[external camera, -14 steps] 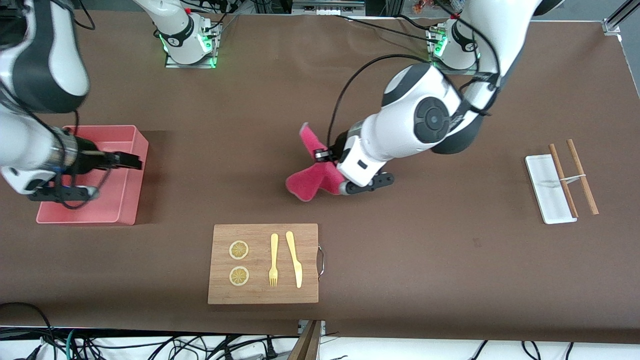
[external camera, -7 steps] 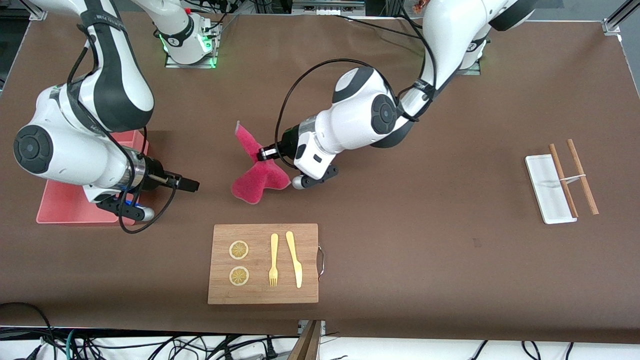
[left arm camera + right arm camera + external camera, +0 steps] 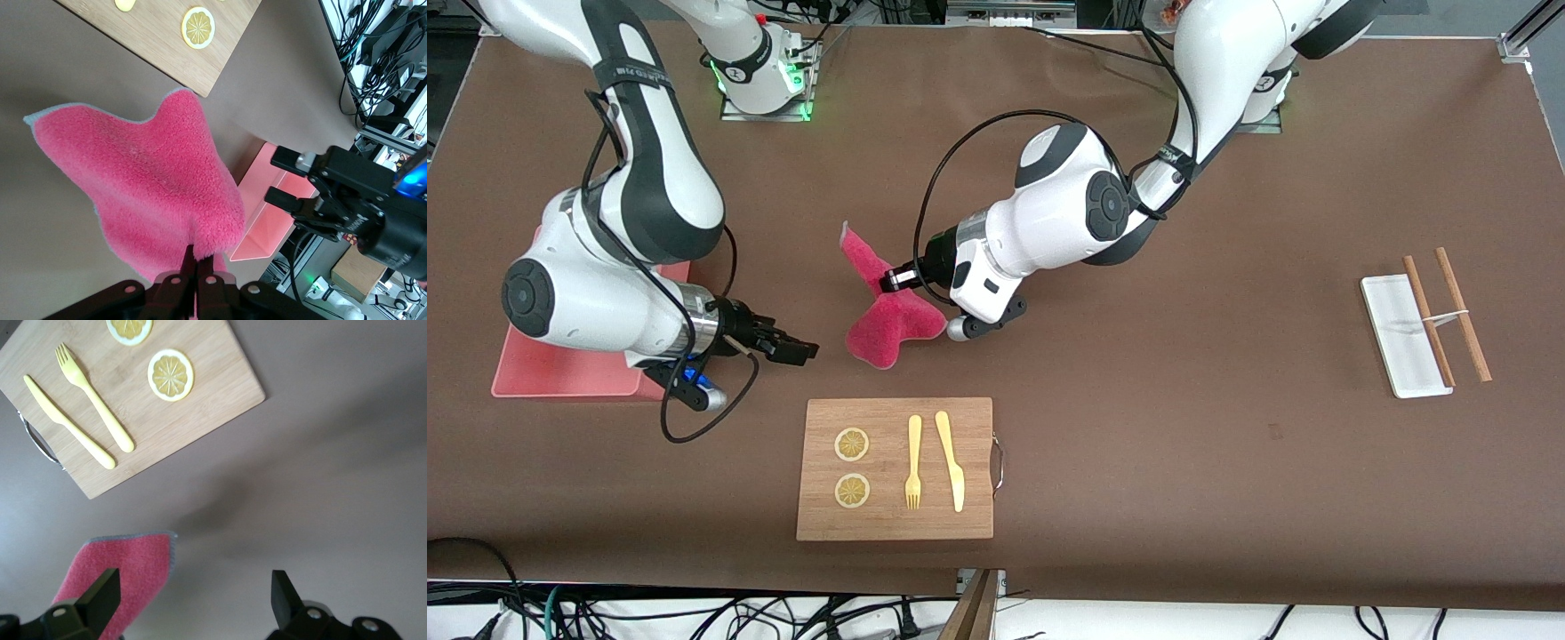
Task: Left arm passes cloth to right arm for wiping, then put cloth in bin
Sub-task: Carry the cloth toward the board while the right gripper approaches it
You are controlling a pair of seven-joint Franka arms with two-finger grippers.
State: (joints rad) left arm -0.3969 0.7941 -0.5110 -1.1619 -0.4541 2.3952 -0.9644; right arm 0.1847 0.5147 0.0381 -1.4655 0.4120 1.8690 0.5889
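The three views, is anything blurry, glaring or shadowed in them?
Front view: sharp, evenly lit, only soft shadows under the arms and beside the bin. Left wrist view: cloth crisp, the clutter past the table's edge softer. Right wrist view: a faint shadow on the table, the cutting board clear, no glare.

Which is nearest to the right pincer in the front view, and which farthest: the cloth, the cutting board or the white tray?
1. The cloth, hanging pinched in the shut left pincer, just ahead of the open right pincer.
2. The cutting board, nearer the front camera than both pincers.
3. The white tray, at the left arm's end of the table.
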